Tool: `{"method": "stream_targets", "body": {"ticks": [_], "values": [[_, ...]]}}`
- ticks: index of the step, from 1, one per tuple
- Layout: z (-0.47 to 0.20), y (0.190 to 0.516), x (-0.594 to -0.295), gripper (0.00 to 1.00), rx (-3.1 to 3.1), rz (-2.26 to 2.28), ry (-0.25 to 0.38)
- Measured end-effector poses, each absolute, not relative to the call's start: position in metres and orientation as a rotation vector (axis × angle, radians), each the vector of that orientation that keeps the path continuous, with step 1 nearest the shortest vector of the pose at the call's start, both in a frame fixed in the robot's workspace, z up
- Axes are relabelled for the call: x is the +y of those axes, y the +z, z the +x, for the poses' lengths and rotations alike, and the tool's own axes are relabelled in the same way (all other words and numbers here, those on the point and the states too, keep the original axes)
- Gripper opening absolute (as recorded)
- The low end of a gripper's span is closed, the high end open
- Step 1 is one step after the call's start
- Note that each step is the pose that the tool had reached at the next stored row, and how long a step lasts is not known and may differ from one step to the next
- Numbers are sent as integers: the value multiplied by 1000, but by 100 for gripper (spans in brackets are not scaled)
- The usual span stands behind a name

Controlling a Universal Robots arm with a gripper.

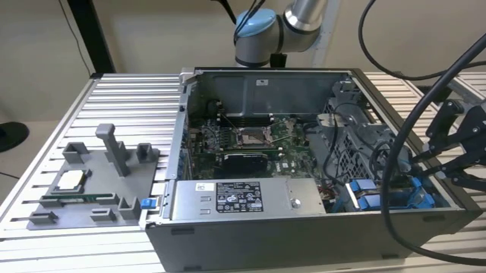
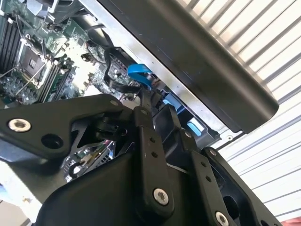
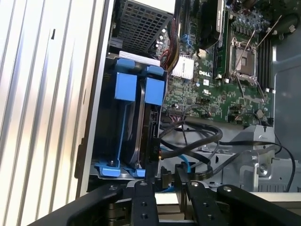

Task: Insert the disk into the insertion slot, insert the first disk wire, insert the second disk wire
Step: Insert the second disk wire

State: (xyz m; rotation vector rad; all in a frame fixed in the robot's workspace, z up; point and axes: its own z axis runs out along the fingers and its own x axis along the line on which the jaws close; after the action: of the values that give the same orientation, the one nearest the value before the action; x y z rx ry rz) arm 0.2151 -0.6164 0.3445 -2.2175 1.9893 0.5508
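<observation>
**Computer case** [image 1: 304, 227]: open-topped, on the ribbed table [image 1: 129, 96]. All places below are given from the case.

**Insertion slot** [image 3: 120, 132]: in the case's corner, against its side wall, next to the power box [image 1: 239, 199].

**Disk** [image 3: 151, 132]: you will find it edge-on inside the slot, with the blue tabs [image 3: 141, 89] at its end. By my reading it is seated, its edge turned toward the cables for plugging.

**Black cables** [image 3: 188, 136] and **blue cable** [image 2: 139, 73]: loose loops inside the case, just beside the disk. Whether any plug is home cannot be told.

**Gripper** [image 3: 164, 182]: over the case's drive corner, pointing down into it, tips near the cables. The jaws are spread and grip nothing.

**Arm** [image 1: 266, 28]: its base stands behind the case's far wall, and the wrist reaches in over the side wall.
</observation>
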Motion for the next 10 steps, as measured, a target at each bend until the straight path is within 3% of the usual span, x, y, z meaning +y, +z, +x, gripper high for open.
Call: {"method": "stream_targets", "body": {"ticks": [10], "values": [[215,339,-616,100,1977,-2231,552]]}}
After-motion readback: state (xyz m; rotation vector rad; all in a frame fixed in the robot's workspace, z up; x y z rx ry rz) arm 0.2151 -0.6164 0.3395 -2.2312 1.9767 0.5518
